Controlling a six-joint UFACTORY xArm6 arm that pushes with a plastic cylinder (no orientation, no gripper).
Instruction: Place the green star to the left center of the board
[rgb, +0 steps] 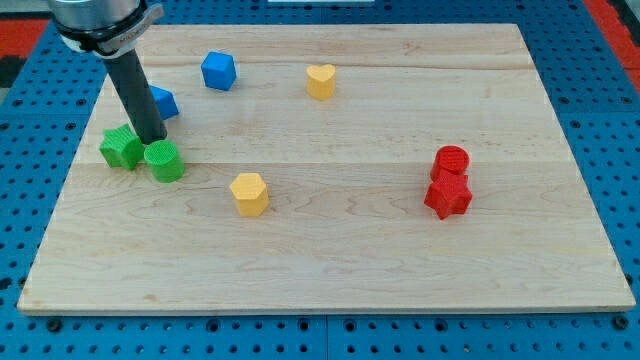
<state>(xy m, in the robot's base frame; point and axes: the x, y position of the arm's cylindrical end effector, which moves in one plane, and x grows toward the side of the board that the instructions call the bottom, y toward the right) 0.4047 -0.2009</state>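
The green star (120, 148) lies at the view's left side of the wooden board (330, 250), about mid-height. A green cylinder (164, 161) sits just to its right, close to or touching it. My tip (152, 139) is at the end of the dark rod, just above the gap between the two green blocks, at the star's upper right edge. A blue block (163, 102) is partly hidden behind the rod.
A blue cube (218, 71) and a yellow heart (320, 81) sit near the view's top. A yellow hexagonal block (249, 193) is left of centre. A red cylinder (451, 160) and a red star (448, 195) sit together at the right.
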